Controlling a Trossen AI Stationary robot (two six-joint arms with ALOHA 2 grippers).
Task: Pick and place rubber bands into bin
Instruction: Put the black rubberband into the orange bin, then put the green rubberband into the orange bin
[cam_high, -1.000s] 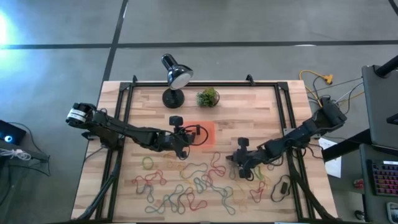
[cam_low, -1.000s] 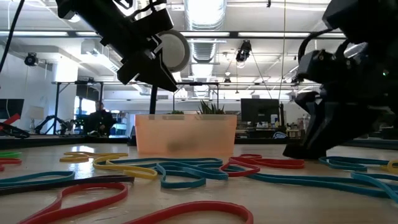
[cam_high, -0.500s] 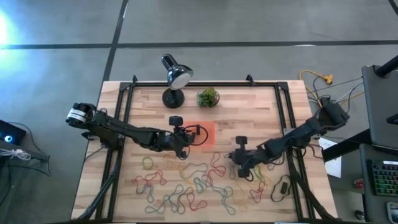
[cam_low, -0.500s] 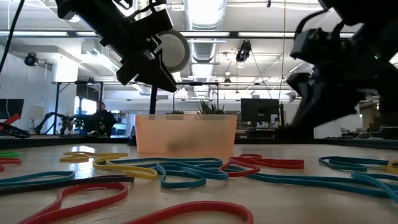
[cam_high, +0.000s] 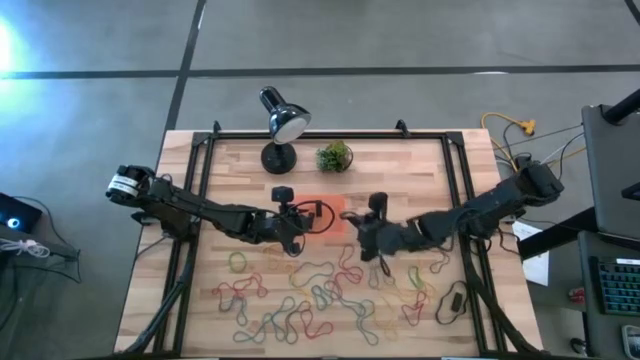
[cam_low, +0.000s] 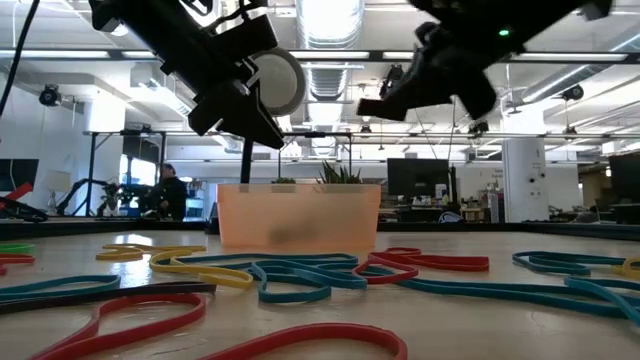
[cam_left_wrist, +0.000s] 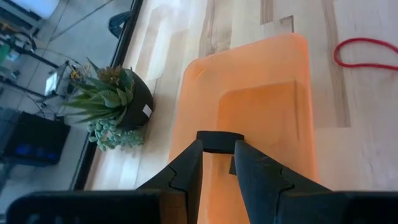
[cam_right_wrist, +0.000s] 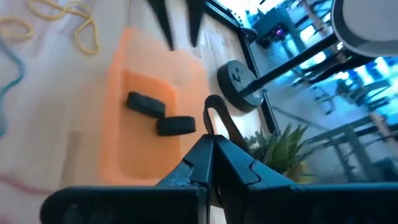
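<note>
right tool (cam_high: 352, 221) has lifted off the rubber bands (cam_high: 330, 295) twd the bin (cam_high: 338, 208), clamped on a black band.

Pale butcher-block wood table (cam_high: 420, 170), smooth satin finish, translucent matt orange plastic bin (cam_left_wrist: 249, 106), thin smooth rubber bands (cam_low: 300, 275) beside the bin, glossy black metal lamp (cam_high: 283, 120) behind the bin, matt black gripper fingers (cam_left_wrist: 186, 171)

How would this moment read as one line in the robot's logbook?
right gripper: shut on rubber band, near bin | left gripper: over bin | more bands: loose on table
</note>
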